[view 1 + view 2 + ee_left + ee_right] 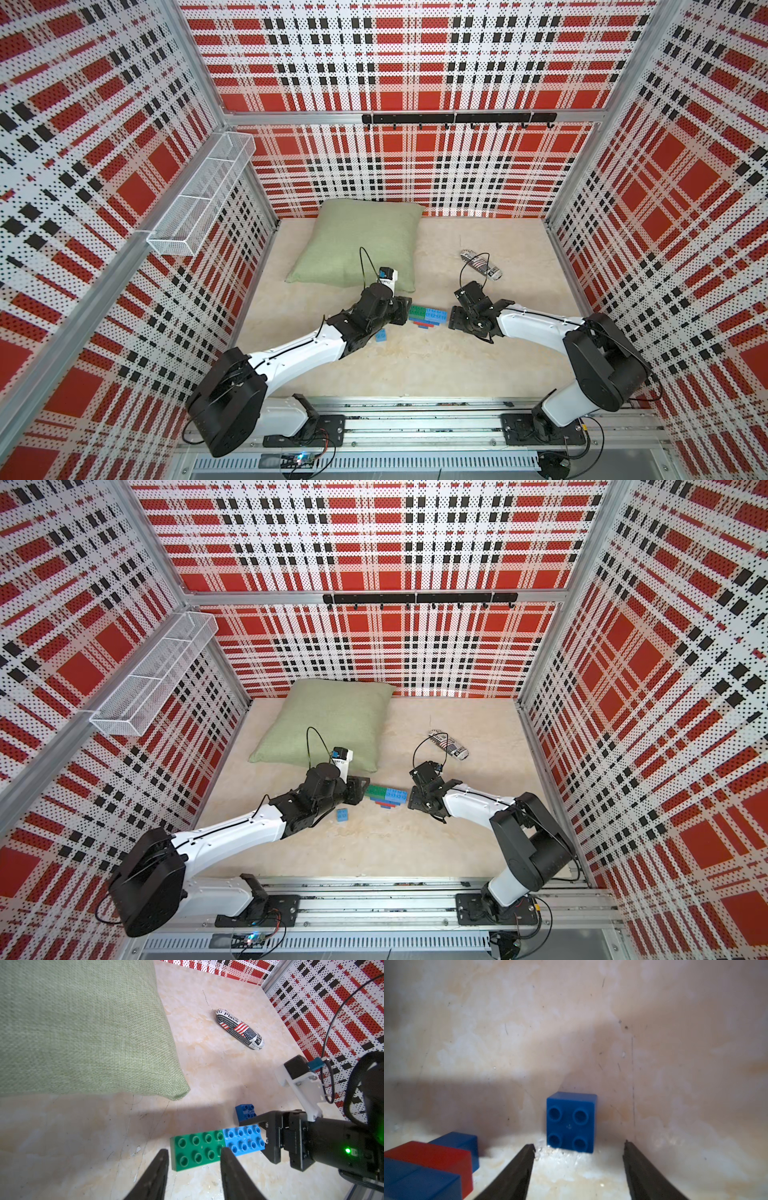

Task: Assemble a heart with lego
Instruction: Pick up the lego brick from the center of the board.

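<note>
My left gripper [194, 1152] pinches the green brick [417, 311], mid-frame in a top view. Right gripper [579, 1145] spread, empty; dark blue brick [571, 1122] just ahead.

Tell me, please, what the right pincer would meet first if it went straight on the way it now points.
Most likely the dark blue four-stud brick, lying studs up just ahead of the right pincer; the exact gap is unclear.
</note>
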Controlling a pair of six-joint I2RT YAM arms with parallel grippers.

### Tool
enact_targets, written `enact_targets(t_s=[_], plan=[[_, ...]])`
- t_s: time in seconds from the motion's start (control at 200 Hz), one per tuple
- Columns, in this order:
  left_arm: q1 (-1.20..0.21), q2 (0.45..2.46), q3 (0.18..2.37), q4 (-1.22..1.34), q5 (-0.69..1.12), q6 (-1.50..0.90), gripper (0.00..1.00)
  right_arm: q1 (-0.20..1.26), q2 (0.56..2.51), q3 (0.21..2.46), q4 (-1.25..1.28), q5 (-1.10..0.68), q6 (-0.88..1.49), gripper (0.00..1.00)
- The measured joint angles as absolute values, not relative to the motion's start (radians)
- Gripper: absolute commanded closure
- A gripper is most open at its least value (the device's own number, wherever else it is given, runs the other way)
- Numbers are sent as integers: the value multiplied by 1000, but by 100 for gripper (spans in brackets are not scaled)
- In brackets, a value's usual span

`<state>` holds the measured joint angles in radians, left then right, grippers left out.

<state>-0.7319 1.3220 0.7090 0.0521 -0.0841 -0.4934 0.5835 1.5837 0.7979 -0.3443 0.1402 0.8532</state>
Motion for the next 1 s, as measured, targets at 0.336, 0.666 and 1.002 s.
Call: enact_targets(t_s=[0.336, 0.666, 1.002], plan=[[-725, 1321, 702, 53, -79, -494, 53, 587, 1634, 845, -393, 229, 795, 55], [-723, 1321, 684, 53, -74, -497, 53, 588, 1654, 875, -453, 260, 692, 60], [-717, 1304, 669, 59, -33, -501, 53, 589, 1575, 915, -543, 253, 485, 63]])
